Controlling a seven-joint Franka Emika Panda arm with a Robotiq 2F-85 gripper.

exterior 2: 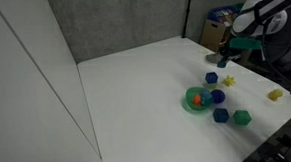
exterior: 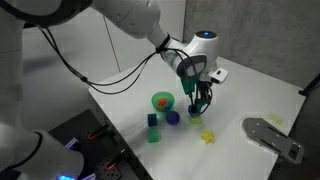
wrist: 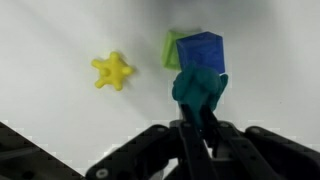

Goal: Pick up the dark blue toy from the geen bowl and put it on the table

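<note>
My claw (wrist: 198,128) is clamped on the dark blue toy (wrist: 198,88). In the wrist view the two fingers pinch it from either side, and it sticks out past the tips. It looks more teal than blue from that close, a lumpy little thing.

The toy is out of the green bowl (exterior: 155,98). In both exterior views my claw hangs off to one side of the bowl, over the white table (exterior: 245,95), with open tabletop between them. The toy's far end isn't touching the table but hanging well above it.

The bowl has an orange piece (exterior: 164,102) inside it. In the wrist view a blue block (wrist: 203,50) shows just beyond the toy, with a green block (wrist: 172,45) right up against it. A yellow toy (wrist: 112,70) with knobby arms lies further off on the table, apart from the blocks.

In an exterior view a few more small blue pieces (exterior 2: 218,95) lie around the bowl, near it but not in it.
</note>
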